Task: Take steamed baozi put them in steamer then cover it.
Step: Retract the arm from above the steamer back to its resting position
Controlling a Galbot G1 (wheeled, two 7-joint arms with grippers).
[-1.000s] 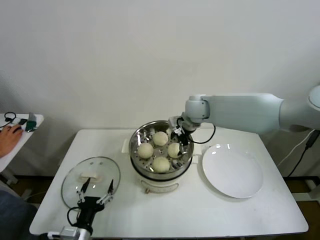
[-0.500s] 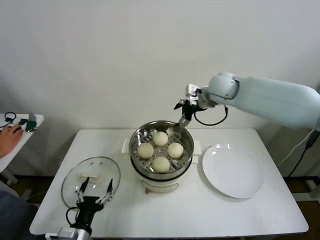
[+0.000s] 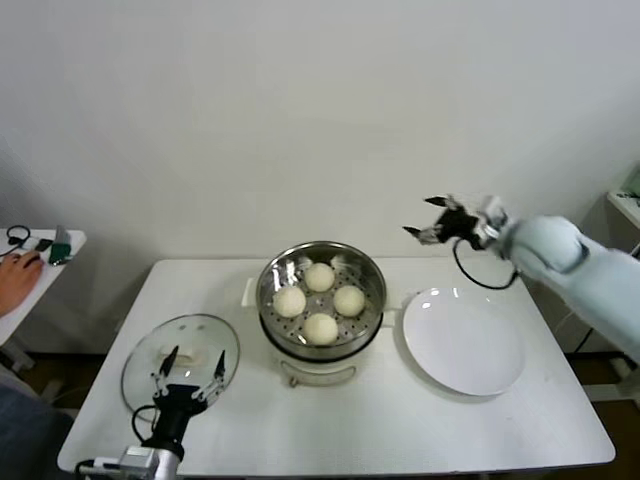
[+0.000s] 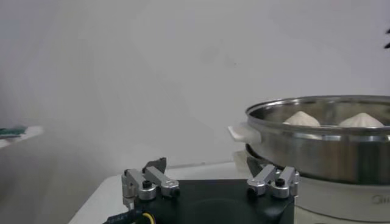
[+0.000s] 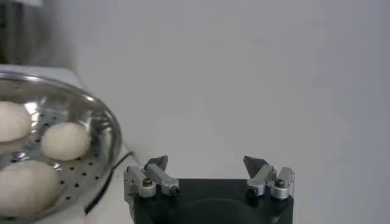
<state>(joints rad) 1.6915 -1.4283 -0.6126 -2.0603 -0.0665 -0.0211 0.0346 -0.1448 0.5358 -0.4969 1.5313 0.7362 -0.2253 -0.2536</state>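
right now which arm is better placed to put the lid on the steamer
Left. The open left gripper sits at the near edge of the glass lid beside the steamer, while the open right gripper is raised above the plate.

This looks like a robot test room or lab set up as a mock kitchen, not a real home kitchen. A plain white rectangular table stands against a bare white wall with no cupboards or worktops. On it sit a shiny steel steamer basket on a white electric cooker base, a flat round white plate and a round clear glass lid. At the left edge, a person's hand rests on a small white side table.
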